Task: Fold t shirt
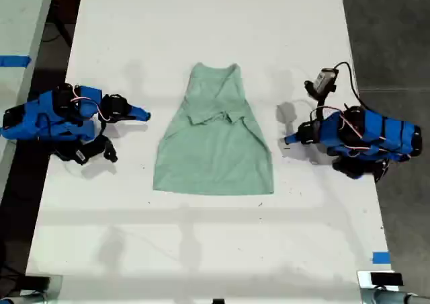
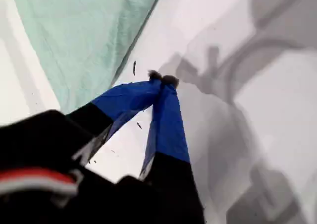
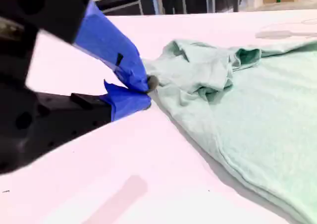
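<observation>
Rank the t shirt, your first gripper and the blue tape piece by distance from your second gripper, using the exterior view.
From my second gripper, at the exterior view's left:
1. t shirt, middle of the table.
2. my first gripper, exterior view's right.
3. blue tape piece, exterior view's lower right corner.

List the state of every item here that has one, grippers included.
t shirt: lying flat on the table, both sleeves folded in over the chest, body not yet folded up, held by neither gripper.
my first gripper: shut, empty, over bare table beside the shirt's edge.
my second gripper: shut, tips close to the shirt's edge near the folded sleeves, no cloth seen in the jaws.
</observation>
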Action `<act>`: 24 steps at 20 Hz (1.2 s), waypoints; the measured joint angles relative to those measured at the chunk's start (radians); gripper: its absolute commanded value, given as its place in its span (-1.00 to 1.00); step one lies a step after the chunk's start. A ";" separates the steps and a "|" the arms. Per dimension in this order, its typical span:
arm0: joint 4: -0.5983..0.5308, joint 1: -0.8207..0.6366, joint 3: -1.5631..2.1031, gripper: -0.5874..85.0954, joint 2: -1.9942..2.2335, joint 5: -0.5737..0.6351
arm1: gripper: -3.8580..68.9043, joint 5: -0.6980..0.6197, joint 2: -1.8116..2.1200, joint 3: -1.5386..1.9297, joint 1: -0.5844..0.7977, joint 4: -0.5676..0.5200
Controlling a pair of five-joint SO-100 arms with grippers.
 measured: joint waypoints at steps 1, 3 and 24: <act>0.000 0.000 0.000 -0.99 0.000 0.000 | -0.16 0.003 -0.002 0.000 -0.002 0.000; 0.000 0.000 0.000 -0.99 0.000 0.009 | -0.02 0.164 -0.175 -0.103 -0.114 0.067; 0.000 0.000 0.000 -0.99 0.000 0.014 | -0.88 0.439 -1.555 -0.772 -0.256 -0.322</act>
